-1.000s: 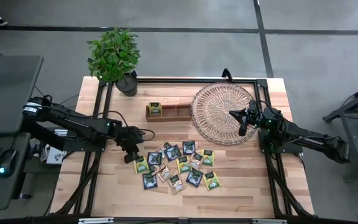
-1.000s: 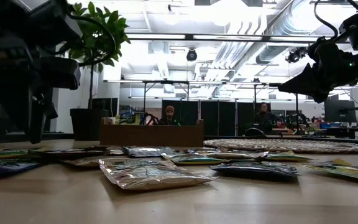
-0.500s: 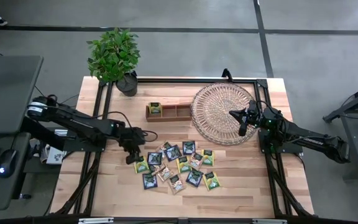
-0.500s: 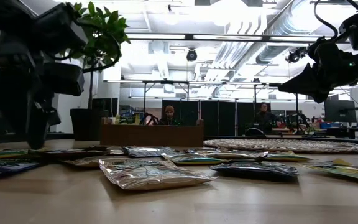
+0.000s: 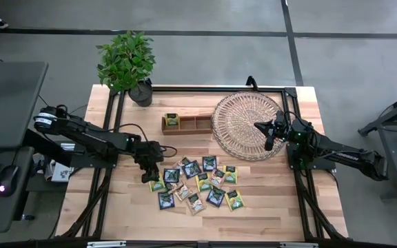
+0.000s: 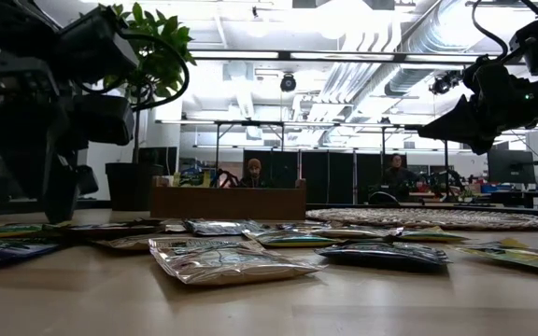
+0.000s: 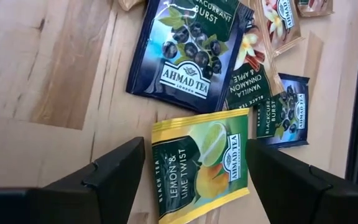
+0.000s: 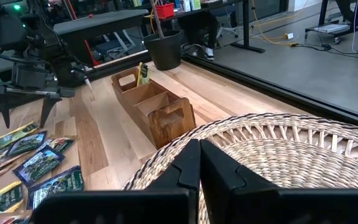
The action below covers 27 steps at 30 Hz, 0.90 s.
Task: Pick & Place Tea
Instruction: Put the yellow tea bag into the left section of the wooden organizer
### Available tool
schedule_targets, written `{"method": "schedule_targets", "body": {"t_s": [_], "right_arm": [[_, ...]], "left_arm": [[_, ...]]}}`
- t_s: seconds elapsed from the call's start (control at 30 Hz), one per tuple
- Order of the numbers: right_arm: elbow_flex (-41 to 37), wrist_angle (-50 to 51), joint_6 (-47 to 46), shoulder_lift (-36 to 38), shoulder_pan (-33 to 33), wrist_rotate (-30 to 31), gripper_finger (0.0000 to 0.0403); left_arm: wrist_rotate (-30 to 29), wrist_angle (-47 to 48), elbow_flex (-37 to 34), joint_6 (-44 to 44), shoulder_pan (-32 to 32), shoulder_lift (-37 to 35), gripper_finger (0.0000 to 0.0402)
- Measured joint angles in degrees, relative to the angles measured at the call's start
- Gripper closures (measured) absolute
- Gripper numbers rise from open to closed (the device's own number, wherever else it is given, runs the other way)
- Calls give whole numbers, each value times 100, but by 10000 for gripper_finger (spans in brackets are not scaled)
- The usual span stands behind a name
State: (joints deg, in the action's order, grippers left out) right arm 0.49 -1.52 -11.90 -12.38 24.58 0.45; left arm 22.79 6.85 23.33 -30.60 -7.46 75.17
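Several small square tea sachets [image 5: 195, 182], yellow-green, dark navy and beige, lie flat and partly overlapping on the table's middle. My left gripper [image 5: 150, 176] is open above the pile's left edge. In the left wrist view its fingers [image 7: 114, 171] stand on either side of a yellow-green lemon and lime sachet [image 7: 201, 165] without touching it. Beside that sachet lies a navy blackcurrant sachet [image 7: 188, 50]. My right gripper [image 5: 268, 140] is shut and hangs above the right part of the round wicker tray [image 5: 236, 103], its fingertips [image 8: 199, 149] over the tray's middle.
A narrow wooden three-compartment box [image 5: 187, 123] stands between pile and far edge, with one sachet [image 5: 172, 119] upright in its left compartment. A potted plant [image 5: 126, 65] stands at the far left corner. Bare wood lies near the near edge [image 5: 205, 224].
My left gripper has moved a little toward the table's near edge, staying over the pile's left edge, and has come slightly lower. It has stayed open. The sachets and my right arm have kept still.
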Motion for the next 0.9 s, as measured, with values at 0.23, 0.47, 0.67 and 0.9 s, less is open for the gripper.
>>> {"method": "schedule_targets", "body": {"t_s": [0.23,0.47,0.67,0.9], "right_arm": [[-2,0,0,0,0,0,394],[0,0,-1,0,0,0,400],[-1,0,-2,0,2,0,395],[-2,0,0,0,2,1,398]], "left_arm": [[169,4,-4,-80,0,7,120],[524,29,-11,-117,-4,11,141],[711,71,-15,-135,-10,16,170],[759,98,-24,-170,-11,18,199]]}}
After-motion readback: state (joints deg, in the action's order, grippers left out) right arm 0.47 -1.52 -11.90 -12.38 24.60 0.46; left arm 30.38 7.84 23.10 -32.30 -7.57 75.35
